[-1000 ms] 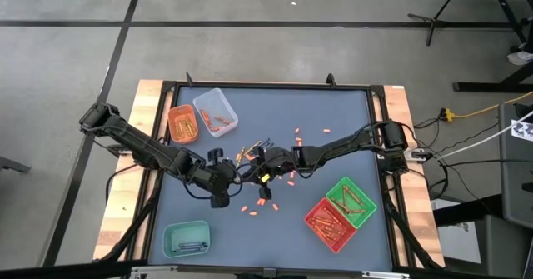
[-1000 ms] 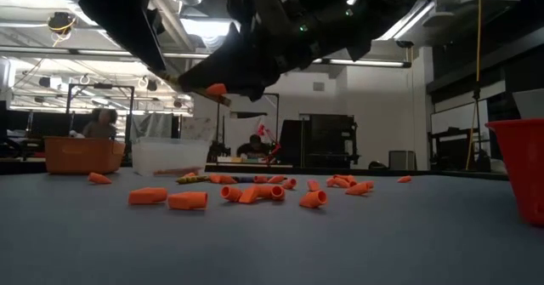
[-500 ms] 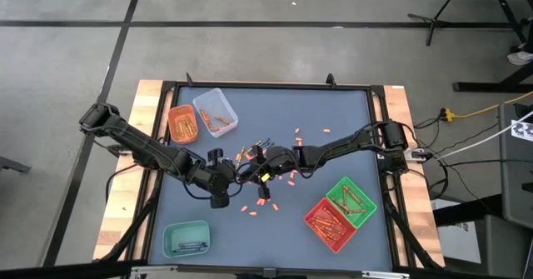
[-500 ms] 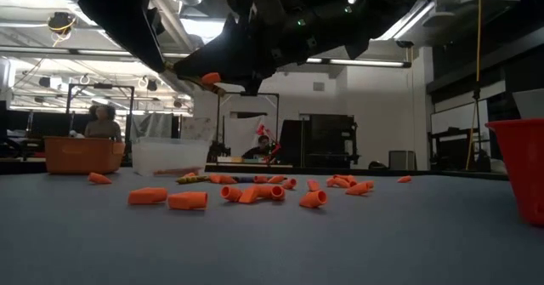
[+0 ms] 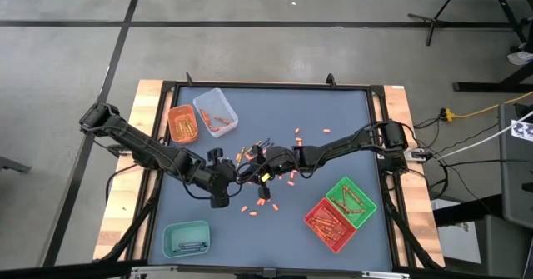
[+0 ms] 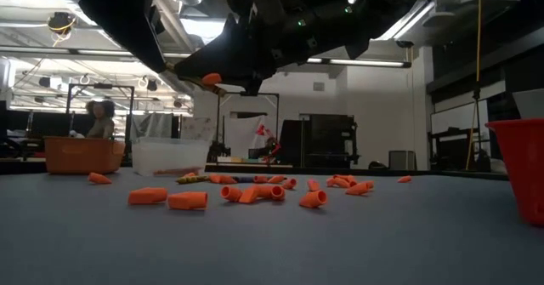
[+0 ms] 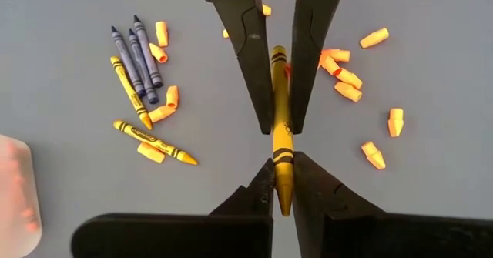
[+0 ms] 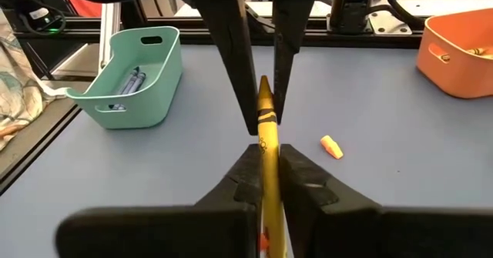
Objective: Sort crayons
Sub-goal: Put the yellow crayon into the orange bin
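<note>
Yellow crayon [image 7: 280, 127] pinched between both grippers' jaws.

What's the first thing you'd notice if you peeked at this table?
Both robot arms meet over the middle of the table, and the left gripper and the right gripper pinch one yellow crayon from opposite ends. Under them, small orange pencil-cap erasers lie scattered on the grey table. Colourful trays sit near the corners, such as the teal tray and the red tray.

Scattered crayons [image 5: 265, 202] crowd the table [image 5: 333, 112] centre, seemingly; the far side is open.
</note>
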`<control>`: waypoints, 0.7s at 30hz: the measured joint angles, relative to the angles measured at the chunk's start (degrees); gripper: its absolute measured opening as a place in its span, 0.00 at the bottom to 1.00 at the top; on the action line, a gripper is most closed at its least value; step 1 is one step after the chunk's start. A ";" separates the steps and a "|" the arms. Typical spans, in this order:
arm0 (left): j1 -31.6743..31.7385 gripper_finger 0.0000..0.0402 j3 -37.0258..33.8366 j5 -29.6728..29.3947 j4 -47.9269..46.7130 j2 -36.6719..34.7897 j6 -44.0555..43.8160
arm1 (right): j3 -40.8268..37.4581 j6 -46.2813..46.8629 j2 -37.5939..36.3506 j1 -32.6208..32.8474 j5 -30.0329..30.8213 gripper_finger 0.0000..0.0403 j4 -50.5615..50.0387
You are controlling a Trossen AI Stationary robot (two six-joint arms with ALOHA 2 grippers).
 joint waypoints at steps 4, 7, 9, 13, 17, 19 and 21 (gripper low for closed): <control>0.23 0.03 0.00 -0.05 -0.55 0.00 0.00 | 0.02 0.09 -0.02 0.00 0.02 0.16 -0.91; 0.87 0.03 0.00 0.14 -1.18 0.00 0.00 | 0.02 0.11 -0.02 0.00 0.10 0.25 -2.70; 1.55 0.03 0.00 0.50 -2.46 0.00 0.02 | 0.04 0.11 -0.04 0.00 0.67 0.29 -4.24; 3.46 0.03 0.00 1.79 -6.36 0.00 0.01 | 0.04 0.12 -0.09 -0.07 2.82 0.34 -9.47; 5.93 0.03 0.00 1.36 -11.23 0.00 -0.24 | 0.04 0.20 -0.09 -0.05 5.28 0.35 -15.47; 7.29 0.03 0.00 -0.34 -13.28 0.00 -0.78 | 0.04 0.22 -0.09 0.04 6.59 0.35 -18.17; 8.38 0.03 0.00 -3.40 -16.38 -0.02 -2.06 | 0.04 0.20 -0.09 0.04 6.99 0.35 -20.28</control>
